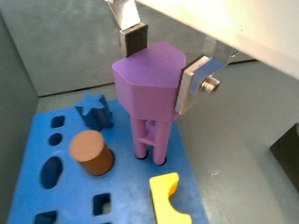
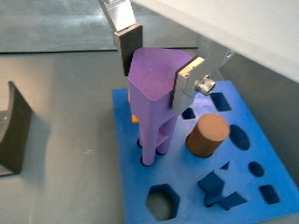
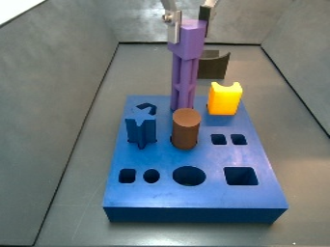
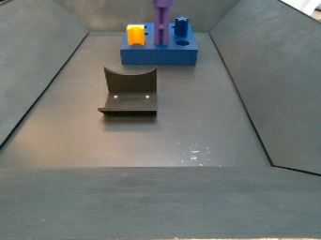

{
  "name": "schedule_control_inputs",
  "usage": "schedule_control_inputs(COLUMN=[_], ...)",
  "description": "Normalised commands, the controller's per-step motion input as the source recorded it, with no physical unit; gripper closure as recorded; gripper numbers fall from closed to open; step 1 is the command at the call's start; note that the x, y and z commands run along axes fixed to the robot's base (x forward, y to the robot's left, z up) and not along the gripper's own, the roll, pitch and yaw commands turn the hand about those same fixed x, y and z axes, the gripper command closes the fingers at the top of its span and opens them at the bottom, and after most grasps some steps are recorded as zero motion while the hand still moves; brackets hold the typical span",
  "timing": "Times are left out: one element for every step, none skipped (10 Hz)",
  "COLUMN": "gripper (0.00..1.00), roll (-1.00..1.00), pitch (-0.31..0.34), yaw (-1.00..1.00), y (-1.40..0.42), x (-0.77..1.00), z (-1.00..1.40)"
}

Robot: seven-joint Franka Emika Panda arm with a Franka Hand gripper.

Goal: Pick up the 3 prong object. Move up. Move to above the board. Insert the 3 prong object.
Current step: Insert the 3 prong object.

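The purple 3 prong object (image 1: 149, 83) stands upright with its prongs down in the blue board (image 1: 128, 188). It also shows in the second wrist view (image 2: 158, 96) and in both side views (image 3: 188, 72) (image 4: 162, 23). My gripper (image 1: 163, 66) is above the board. Its fingers (image 1: 193, 83) sit on either side of the object's top and look closed on it. The gripper also shows from the side (image 3: 188, 21). The board lies at one end of the bin (image 3: 168, 162) (image 4: 157, 54) (image 2: 187, 179).
A brown cylinder (image 1: 90, 150) (image 3: 184, 127), a dark blue notched block (image 1: 96, 109) (image 3: 141, 125) and a yellow piece (image 1: 166, 197) (image 3: 226, 96) stand in the board. The dark fixture (image 4: 129, 91) (image 2: 14, 131) sits on the grey floor. Grey bin walls surround everything.
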Motion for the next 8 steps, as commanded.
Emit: schedule_control_inputs(gripper=[1.00, 1.00, 1.00, 1.00, 1.00, 1.00, 1.00, 1.00], roll=[0.00, 0.17, 0.20, 0.16, 0.13, 0.15, -0.01, -0.01], pitch=[0.000, -0.120, -0.071, -0.066, -0.063, -0.070, -0.004, -0.001], yaw=[0.00, 0.00, 0.00, 0.00, 0.00, 0.00, 0.00, 0.00], y=[0.00, -0.05, 0.02, 0.00, 0.00, 0.00, 0.06, 0.00], x=[0.00, 0.00, -0.34, -0.36, -0.36, -0.35, 0.00, 0.00], z=[-0.02, -0.85, -1.00, -1.00, -1.00, -1.00, 0.00, 0.00])
